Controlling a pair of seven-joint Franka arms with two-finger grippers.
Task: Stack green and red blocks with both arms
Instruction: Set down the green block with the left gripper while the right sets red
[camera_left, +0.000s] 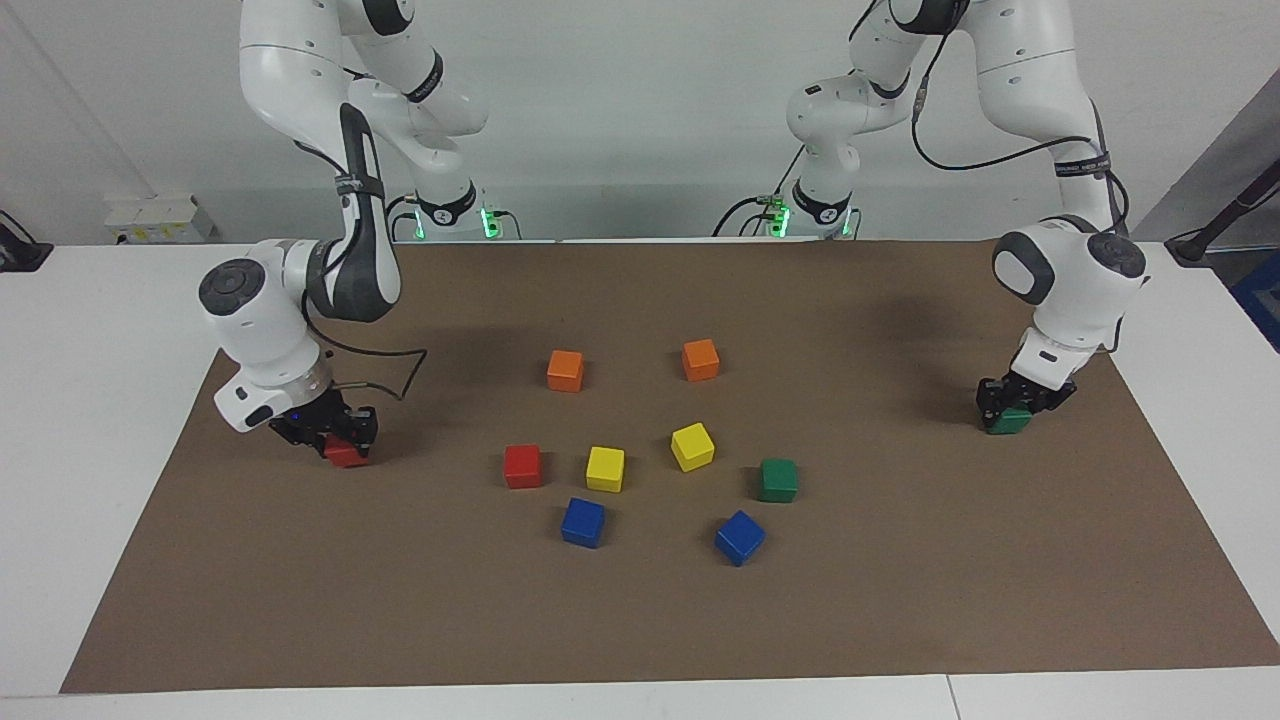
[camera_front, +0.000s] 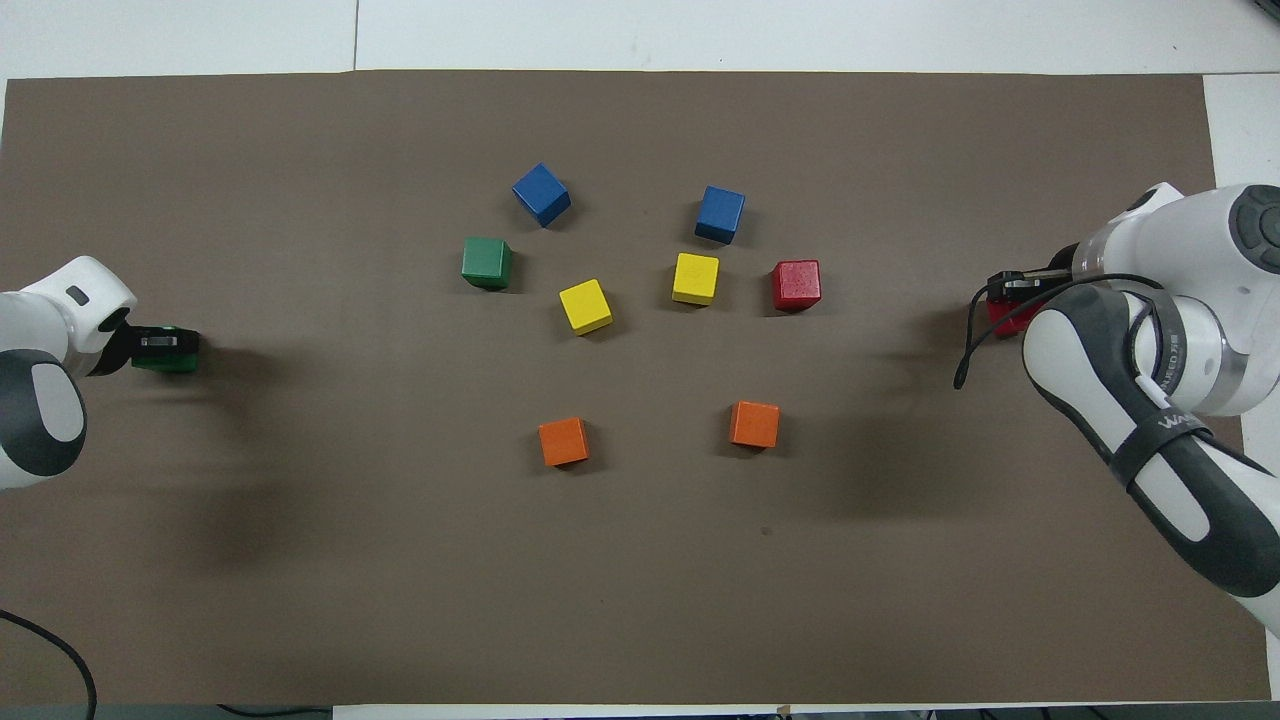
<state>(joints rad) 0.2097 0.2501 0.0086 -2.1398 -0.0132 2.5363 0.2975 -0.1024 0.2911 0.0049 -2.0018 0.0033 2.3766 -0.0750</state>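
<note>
The left pincer (camera_left: 1015, 398) is sitting low at the left arm's end of the desk (camera_left: 60, 480), straddling the first green block (camera_left: 1008, 421), which is resting on or just above the brown mat (camera_left: 640, 620); whether it is gripping or letting go cannot be told. The right pincer (camera_left: 335, 432) is clenching the first red block (camera_left: 347, 455) just as low at the right arm's end. The second green block (camera_left: 778, 480) is lying in the middle cluster on the side toward the left arm, and the second red block (camera_left: 523, 466) on the side toward the right arm, well apart from both pincers. Each arm is therefore probably facing an inward reach to its own colour, without crossing.
</note>
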